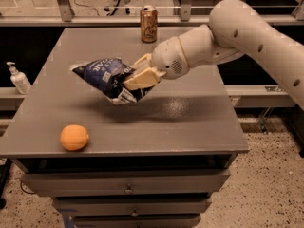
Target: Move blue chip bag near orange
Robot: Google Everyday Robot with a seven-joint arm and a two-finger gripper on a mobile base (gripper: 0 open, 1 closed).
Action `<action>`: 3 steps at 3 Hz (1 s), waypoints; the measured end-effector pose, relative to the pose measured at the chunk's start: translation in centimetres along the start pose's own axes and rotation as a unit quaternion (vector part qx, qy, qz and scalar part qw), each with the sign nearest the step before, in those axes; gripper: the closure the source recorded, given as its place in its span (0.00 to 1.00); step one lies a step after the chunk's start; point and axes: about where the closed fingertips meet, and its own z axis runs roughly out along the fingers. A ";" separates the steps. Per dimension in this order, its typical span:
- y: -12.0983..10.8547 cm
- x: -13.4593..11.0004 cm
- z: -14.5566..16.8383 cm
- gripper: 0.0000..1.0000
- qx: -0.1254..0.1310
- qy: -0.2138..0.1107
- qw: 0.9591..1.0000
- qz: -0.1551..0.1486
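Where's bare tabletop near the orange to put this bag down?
Bare table runs from right of the orange along the front edge to the right corner, and also behind the orange toward the left edge. The gripper, jaws shut on the blue chip bag, hangs over the middle. The can stands alone at the back edge.
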 end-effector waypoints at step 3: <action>2.2 0.6 5.9 1.00 -0.060 0.000 0.998 -0.029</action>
